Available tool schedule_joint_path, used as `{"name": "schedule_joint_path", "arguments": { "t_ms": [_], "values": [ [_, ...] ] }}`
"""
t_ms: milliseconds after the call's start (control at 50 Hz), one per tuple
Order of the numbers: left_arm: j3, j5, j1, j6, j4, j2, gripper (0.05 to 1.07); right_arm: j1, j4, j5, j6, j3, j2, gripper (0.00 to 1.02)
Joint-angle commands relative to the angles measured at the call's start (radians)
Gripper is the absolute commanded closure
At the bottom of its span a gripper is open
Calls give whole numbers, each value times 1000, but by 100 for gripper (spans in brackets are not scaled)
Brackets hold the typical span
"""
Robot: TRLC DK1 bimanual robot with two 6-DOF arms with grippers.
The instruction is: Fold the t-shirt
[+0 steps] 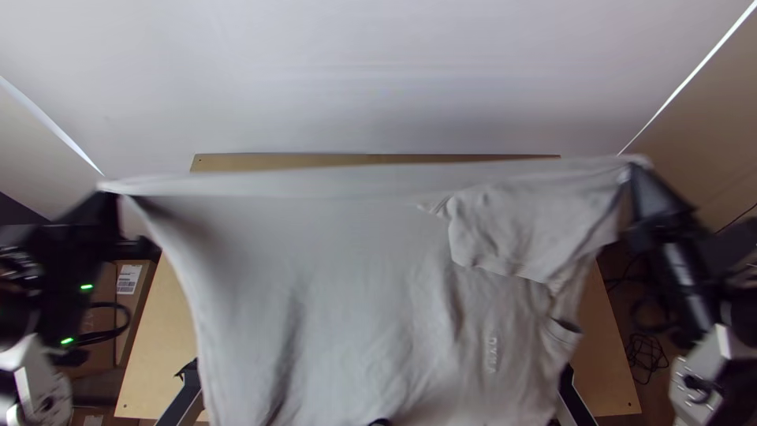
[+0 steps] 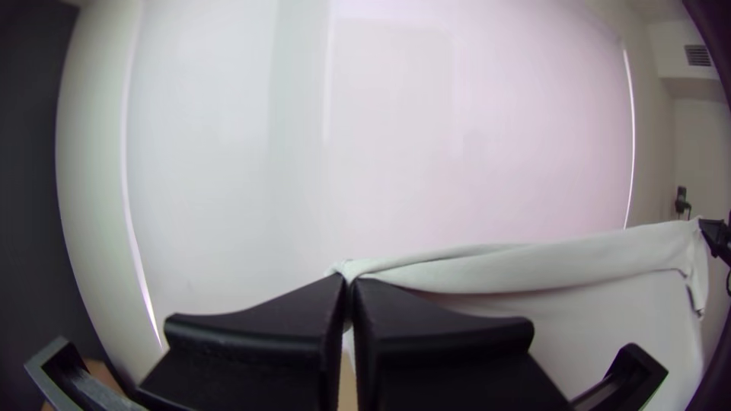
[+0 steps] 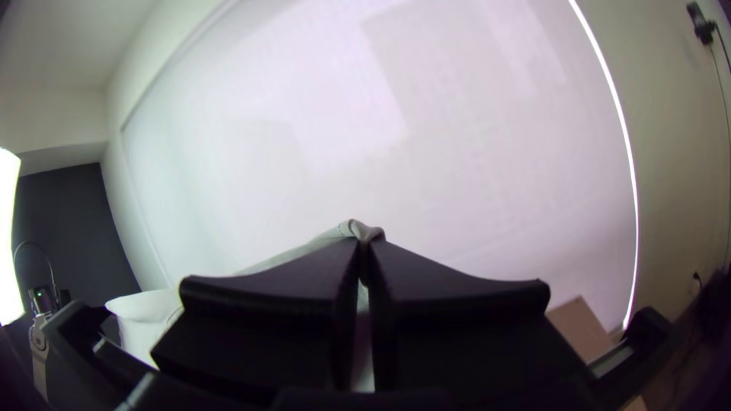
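Grey cloth up in air now: t-shirt [image 1: 331, 276] stretched across middle of top view, body hung down to bottom edge of frame. Upper left corner pinched by left gripper [image 1: 110, 194], upper right corner by right gripper [image 1: 632, 172]; in wrist views, both pincers seen pressed together on fabric. Top edge drawn nearly straight between them. Creased flap [image 1: 524, 229], perhaps a sleeve, draped at right of centre. Wooden table [image 1: 165, 347] partly hidden behind cloth; cardboard box [image 1: 138, 309] seen at left of frame.
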Motion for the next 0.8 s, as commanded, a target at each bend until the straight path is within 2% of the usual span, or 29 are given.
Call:
{"name": "schedule_joint_path", "arguments": {
  "t_ms": [0,160,300,520,780],
  "values": [
    [-260,17,6,-34,34,-82,105,27,39,35,-2,-240,-80,100],
    [-588,96,8,-75,132,-114,105,97,85,40,-13,-546,-137,100],
    [-752,139,16,-64,249,-32,105,123,185,52,-13,-698,-68,100],
    [-786,207,72,-40,439,223,105,127,351,57,-11,-738,202,100],
    [-675,224,105,-32,606,562,105,123,451,57,-22,-617,557,100]
  ]
}}
